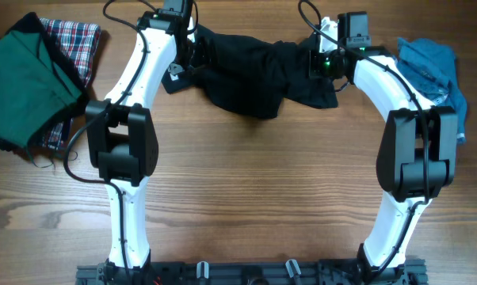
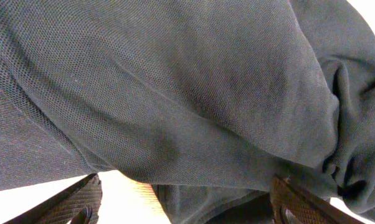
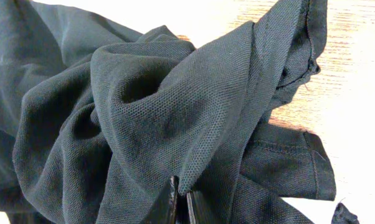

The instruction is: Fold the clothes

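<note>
The bare wooden table (image 1: 254, 190) lies nearer than the black shirt (image 1: 250, 75), which is crumpled in a heap between the two wrists. At the shirt's right end, the right claw (image 3: 180, 200) has its fingers pressed together, pinching a raised fold of the black cloth. At the shirt's left end, the left claw (image 2: 184, 205) stands wide apart, with fabric lying below its fingers (image 2: 69, 202). The blue garment (image 1: 433, 67) lies just past the shirt's right end. A green garment (image 1: 24, 79) and a plaid cloth (image 1: 76, 43) lie well off its left end.
</note>
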You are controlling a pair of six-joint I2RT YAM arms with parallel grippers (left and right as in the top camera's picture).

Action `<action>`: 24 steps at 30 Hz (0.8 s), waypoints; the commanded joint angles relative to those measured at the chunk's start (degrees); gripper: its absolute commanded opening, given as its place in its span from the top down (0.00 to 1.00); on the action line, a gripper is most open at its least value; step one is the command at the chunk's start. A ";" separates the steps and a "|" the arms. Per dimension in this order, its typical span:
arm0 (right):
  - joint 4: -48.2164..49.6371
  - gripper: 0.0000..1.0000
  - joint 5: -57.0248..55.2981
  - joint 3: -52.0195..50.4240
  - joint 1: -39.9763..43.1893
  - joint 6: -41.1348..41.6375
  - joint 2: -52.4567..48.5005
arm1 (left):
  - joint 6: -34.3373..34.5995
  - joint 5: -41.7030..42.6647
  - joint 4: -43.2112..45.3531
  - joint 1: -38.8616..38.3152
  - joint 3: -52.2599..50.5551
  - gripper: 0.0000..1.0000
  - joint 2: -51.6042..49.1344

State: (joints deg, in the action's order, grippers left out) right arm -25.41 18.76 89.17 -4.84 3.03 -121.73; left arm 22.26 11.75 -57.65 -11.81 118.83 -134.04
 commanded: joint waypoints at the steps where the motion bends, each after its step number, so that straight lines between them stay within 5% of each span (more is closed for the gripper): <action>1: -1.66 0.96 -0.98 2.45 -0.13 0.59 -0.13 | 0.72 -0.96 0.11 1.03 0.26 0.15 -0.66; 11: -4.46 0.96 -1.05 7.32 5.70 -0.11 13.64 | 0.72 -0.94 -1.62 3.50 0.26 0.16 -0.66; 21: -4.98 0.95 -3.56 7.32 12.92 0.15 14.25 | 0.68 -0.96 -2.47 3.74 0.26 0.18 -0.66; 22: -5.55 0.93 -3.26 7.32 13.14 0.46 14.25 | 0.68 -0.94 -2.54 3.74 0.26 0.18 -0.66; 24: -8.98 0.62 -0.07 7.32 13.07 0.70 14.25 | 0.68 -0.94 -2.89 3.74 0.26 0.18 -0.66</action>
State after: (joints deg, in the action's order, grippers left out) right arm -31.46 16.43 95.83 8.23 3.07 -107.77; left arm 22.26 11.57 -60.07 -8.49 118.83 -134.04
